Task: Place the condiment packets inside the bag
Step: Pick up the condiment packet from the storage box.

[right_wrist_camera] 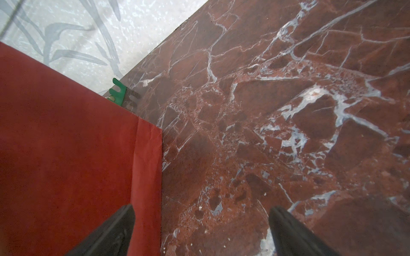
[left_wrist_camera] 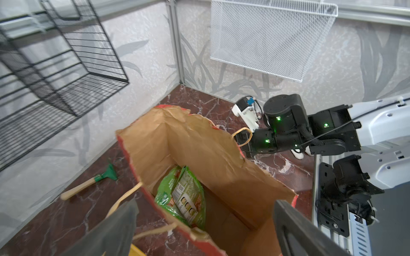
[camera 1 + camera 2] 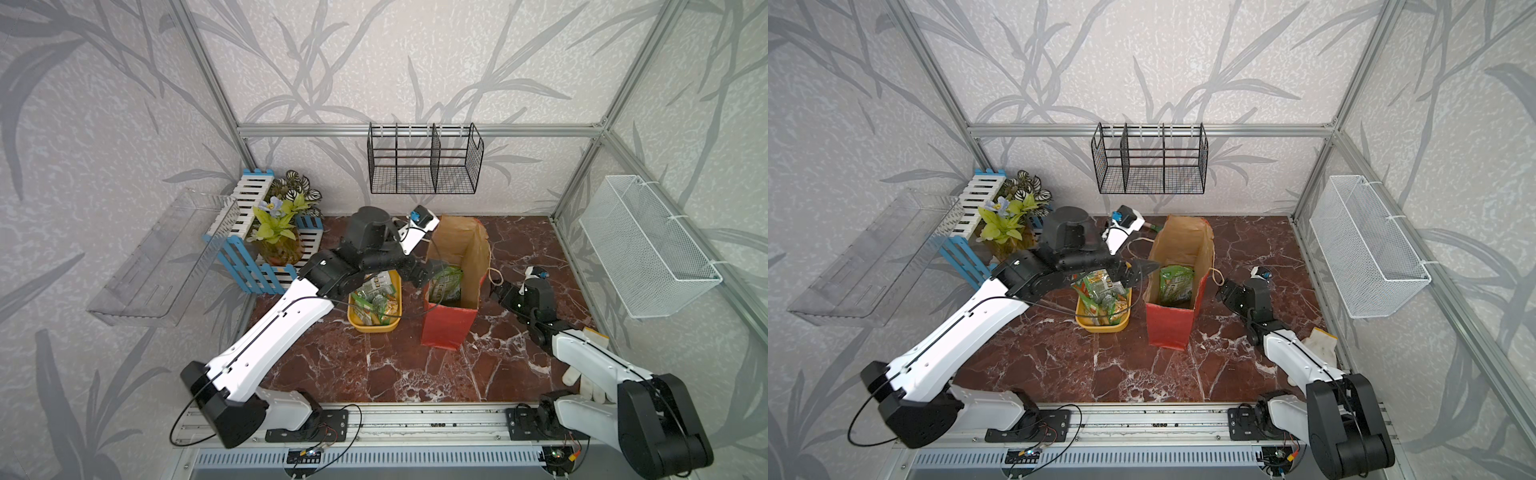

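Task was partly done. Two green condiment packets [image 2: 183, 195] lay overlapping inside the red paper bag [image 3: 446, 330], standing on edge against the brown inner wall on the left arm's side, low down near the floor; both top views showed green there too. No third packet could be made out in the bag, though part of its floor was hidden by the near wall. The rest of the condiment packets [image 3: 376, 299], green and orange, sat heaped in the yellow oblong tray [image 3: 374, 329] just beside the bag; the exact count was unclear because of overlap and the left arm across them, but there were several. The left gripper [image 2: 205, 208] hovered over the bag's open mouth with its jaws wide apart and nothing between them. The right gripper [image 1: 202, 209] sat low at the bag's opposite side, near the string handle [image 3: 494, 276], jaws also apart and empty; one finger looked close to the red side panel, contact could not be told. The bag stood upright on the marble tabletop [image 1: 288, 110], top rim torn and crumpled but open. Judged remaining: every packet in the tray had yet to go in, so most of the job was left.
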You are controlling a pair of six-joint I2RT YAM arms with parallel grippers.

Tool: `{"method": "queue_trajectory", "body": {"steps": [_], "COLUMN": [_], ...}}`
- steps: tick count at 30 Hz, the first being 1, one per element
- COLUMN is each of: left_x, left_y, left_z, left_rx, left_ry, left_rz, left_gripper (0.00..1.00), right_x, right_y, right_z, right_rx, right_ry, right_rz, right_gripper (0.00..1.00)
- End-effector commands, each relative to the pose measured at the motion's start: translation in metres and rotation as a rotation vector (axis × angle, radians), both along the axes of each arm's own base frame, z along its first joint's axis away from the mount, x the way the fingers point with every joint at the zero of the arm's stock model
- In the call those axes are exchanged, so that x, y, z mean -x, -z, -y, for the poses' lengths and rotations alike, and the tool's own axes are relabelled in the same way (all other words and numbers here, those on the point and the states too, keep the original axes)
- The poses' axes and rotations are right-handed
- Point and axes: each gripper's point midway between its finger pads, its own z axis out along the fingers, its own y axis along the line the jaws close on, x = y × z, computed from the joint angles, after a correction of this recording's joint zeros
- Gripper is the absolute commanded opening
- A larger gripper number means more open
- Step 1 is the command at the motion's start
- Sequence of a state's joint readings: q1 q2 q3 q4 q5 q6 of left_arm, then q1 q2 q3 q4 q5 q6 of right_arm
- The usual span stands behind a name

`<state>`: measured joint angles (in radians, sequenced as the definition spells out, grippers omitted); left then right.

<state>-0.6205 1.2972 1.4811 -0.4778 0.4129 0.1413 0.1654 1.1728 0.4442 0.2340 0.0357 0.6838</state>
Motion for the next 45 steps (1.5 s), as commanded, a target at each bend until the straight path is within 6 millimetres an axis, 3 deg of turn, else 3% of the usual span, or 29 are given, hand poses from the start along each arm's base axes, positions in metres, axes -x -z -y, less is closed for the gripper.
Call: {"method": "queue_trajectory", "body": {"steps": [1,4,10,16,22,25,31,35,40,45], "left_x": [-0.013,-0.03,-0.047,-0.049,-0.019,-0.013,0.008,-0.01,-0.012,-0.021], "left_y": [0.009,0.036,0.1,0.168,0.211,0.208,0.204,0.203,0.232,0.244], "left_z": [-0.046,-0.092,-0.167,-0.207,-0.195,-0.193,-0.19,-0.188,-0.179,-0.167], "left_rx": [0.02,-0.013,-0.06,-0.078,-0.226,-0.328,-0.625,-0.748,-0.929,-0.977], "left_ry": [-0.132,-0.28,-0.461,-0.501,-0.27,-0.149,0.265,0.31,0.441,0.501], "left_rz": [-0.02,-0.074,-0.197,-0.388,-0.446,-0.362,-0.062,0.105,0.144,0.162], "left_gripper": [1.0,1.0,1.0,1.0,1.0,1.0,1.0,1.0,1.0,0.99], "right_x": [-0.006,-0.006,-0.005,-0.004,-0.004,-0.004,-0.004,-0.004,-0.005,-0.006], "right_y": [-0.011,-0.011,-0.011,-0.013,-0.015,-0.013,-0.011,-0.011,-0.01,-0.012], "right_z": [-0.003,-0.004,-0.003,-0.003,-0.002,-0.003,-0.002,-0.002,-0.004,-0.005], "right_rx": [-0.004,-0.004,-0.002,-0.003,-0.002,-0.003,0.0,0.005,0.003,-0.001], "right_ry": [-0.008,-0.011,-0.007,-0.006,-0.005,-0.006,-0.006,-0.006,-0.014,-0.02], "right_rz": [0.023,0.022,0.023,0.027,0.031,0.025,0.019,0.018,0.013,0.012], "right_gripper": [0.99,0.99,0.99,0.99,0.99,0.99,0.99,0.99,0.99,0.99]}}
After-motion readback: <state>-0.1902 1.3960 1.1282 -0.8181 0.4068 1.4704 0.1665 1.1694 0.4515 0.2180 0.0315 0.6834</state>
